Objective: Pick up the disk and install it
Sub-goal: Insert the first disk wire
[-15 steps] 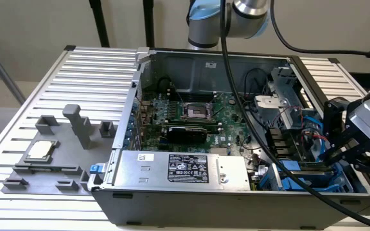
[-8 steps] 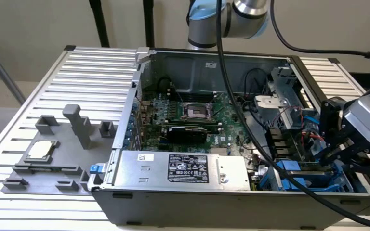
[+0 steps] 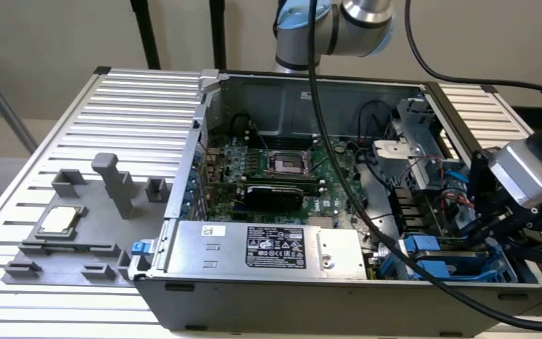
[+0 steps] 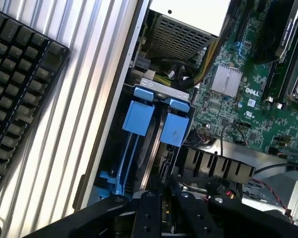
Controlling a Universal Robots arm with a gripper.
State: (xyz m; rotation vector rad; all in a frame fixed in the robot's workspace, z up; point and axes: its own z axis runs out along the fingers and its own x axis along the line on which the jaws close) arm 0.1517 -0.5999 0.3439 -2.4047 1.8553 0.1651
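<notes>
The disk (image 4: 152,148) stands edge-on in the drive bay at the case's front corner, a thin grey strip between blue rails, with two blue tabs (image 4: 138,118) at its far end. My gripper (image 4: 164,197) hangs right over its near end, black fingers (image 4: 148,208) set narrowly on either side of the disk's edge, shut on it. In the exterior view the gripper (image 3: 499,236) hovers at the right side of the open computer case, just above the blue plastic cage (image 3: 436,263). The disk's lower part is hidden inside the bay.
The open case holds a green motherboard (image 3: 281,169), a silver power supply (image 3: 271,247) along the front, and cables. A thick black cable (image 3: 346,205) drapes across the case. A grey fixture with a small square chip (image 3: 59,220) lies on the ribbed table (image 3: 130,99). A keyboard (image 4: 20,84) lies beside the case.
</notes>
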